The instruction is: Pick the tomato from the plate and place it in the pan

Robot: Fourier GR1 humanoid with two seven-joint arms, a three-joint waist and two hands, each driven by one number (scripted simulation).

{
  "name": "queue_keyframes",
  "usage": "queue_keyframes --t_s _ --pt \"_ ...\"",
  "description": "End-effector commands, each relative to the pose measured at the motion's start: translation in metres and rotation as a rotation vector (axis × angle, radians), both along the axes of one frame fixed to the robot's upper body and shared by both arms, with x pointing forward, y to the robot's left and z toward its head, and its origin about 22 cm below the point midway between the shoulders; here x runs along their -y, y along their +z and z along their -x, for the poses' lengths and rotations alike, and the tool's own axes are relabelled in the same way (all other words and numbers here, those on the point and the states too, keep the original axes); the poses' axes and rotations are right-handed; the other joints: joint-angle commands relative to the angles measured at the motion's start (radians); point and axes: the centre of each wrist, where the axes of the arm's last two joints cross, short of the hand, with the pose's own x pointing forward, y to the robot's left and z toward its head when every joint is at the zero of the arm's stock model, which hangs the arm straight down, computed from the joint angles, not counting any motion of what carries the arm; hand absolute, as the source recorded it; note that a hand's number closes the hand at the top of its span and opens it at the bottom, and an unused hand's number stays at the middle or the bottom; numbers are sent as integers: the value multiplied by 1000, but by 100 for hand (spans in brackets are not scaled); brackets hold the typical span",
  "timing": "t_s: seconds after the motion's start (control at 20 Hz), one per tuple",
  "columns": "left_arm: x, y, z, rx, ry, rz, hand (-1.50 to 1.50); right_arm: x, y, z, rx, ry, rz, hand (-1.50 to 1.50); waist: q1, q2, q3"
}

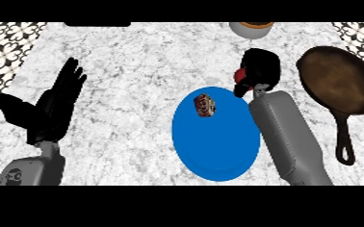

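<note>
In the head view, the robot's right hand (262, 67) shows just beyond the upper right rim of the blue plate (213, 156), in the stretch of counter between the plate and the pan (328, 79). Its black fingers are curled round the tomato (241, 74), of which only a small red patch shows at the hand's left side; the rest is hidden by the hand. The tomato is thus off the plate and not in the pan, with a strip of bare counter between the hand and the pan's rim. How high the hand is above the counter cannot be told. The grey right forearm (288, 134) runs from the lower edge up along the plate's right side, overlapping its rim.

A small dark reddish-brown lump (206, 106) lies on the plate's upper left part. The pan, dark brown and round, sits at the right of the view, and its handle (344, 142) points toward the lower edge.

The left hand (57, 103) rests at the left edge, well apart from the plate, fingers straight and pointing up, thumb out to the side, holding nothing.

The marbled grey counter (142, 57) carries all of this. At its far edge, above the right hand, the lower part of a pale cup (251, 29) with an orange inside shows.
</note>
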Motion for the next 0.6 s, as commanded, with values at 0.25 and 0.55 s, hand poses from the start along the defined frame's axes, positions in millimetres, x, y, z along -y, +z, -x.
queue_keyframes --t_s 0.25,0.55 --pt "-9 7 -10 -9 12 5 0 -12 94 4 298 -103 150 150 -14 -3 0" --pt "-2 8 1 -20 28 4 0 34 113 1 362 -202 81 150 -5 -1 1"
